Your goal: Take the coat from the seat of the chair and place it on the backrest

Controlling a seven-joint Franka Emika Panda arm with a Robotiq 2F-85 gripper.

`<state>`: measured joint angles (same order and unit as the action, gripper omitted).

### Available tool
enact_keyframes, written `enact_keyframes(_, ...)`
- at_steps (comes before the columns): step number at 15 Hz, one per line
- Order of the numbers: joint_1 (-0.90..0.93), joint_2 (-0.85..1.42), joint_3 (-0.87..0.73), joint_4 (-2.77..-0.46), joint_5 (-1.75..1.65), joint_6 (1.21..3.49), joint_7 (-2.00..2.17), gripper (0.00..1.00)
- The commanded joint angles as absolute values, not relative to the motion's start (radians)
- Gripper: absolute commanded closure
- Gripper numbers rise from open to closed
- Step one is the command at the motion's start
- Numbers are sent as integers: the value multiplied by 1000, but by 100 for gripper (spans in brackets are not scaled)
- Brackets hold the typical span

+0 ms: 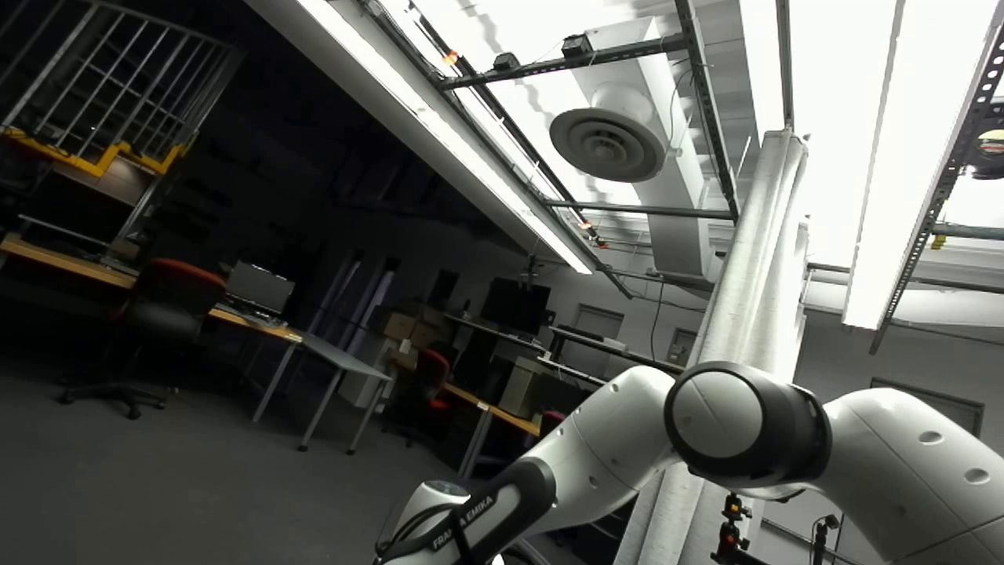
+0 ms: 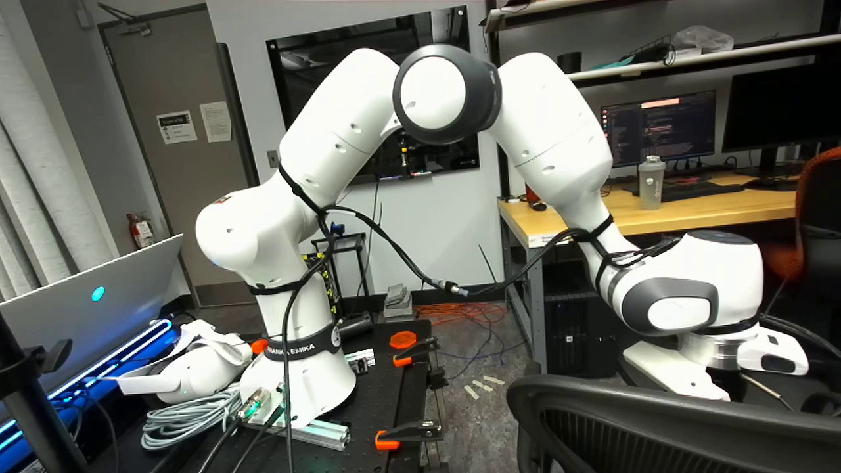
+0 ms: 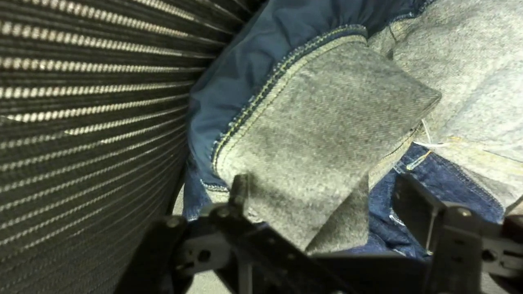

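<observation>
The coat (image 3: 318, 122) lies crumpled in the wrist view, with pale grey cloth inside and blue denim at the edges. My gripper (image 3: 325, 190) is open, its two black fingers spread wide over the coat, with a grey flap of it between them. I cannot tell whether the fingers touch the cloth. The chair's backrest (image 2: 663, 414) shows in an exterior view as a dark rounded rim with ribbed mesh. The same ribbed mesh of the backrest (image 3: 94, 118) fills the left of the wrist view, beside the coat. The backrest hides the fingers and the coat in that exterior view.
The arm's wrist (image 2: 716, 282) is low behind the backrest. A wooden desk (image 2: 663, 213) with monitors and a grey bottle (image 2: 651, 182) stands behind the arm. A red office chair (image 2: 818, 210) is at the right edge. A cable (image 2: 407, 256) hangs from the arm.
</observation>
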<state>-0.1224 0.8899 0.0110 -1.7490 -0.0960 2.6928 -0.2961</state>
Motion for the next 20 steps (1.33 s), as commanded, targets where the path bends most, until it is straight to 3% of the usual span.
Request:
enact_keyframes(1, -141, 945, 25, -1670, -97, 2698, -304, 41)
enact_keyframes(9, -167, 925, 21, -1652, -82, 2706, -287, 100)
enact_keyframes(20, -153, 758, 30, -1824, -119, 2818, -310, 99)
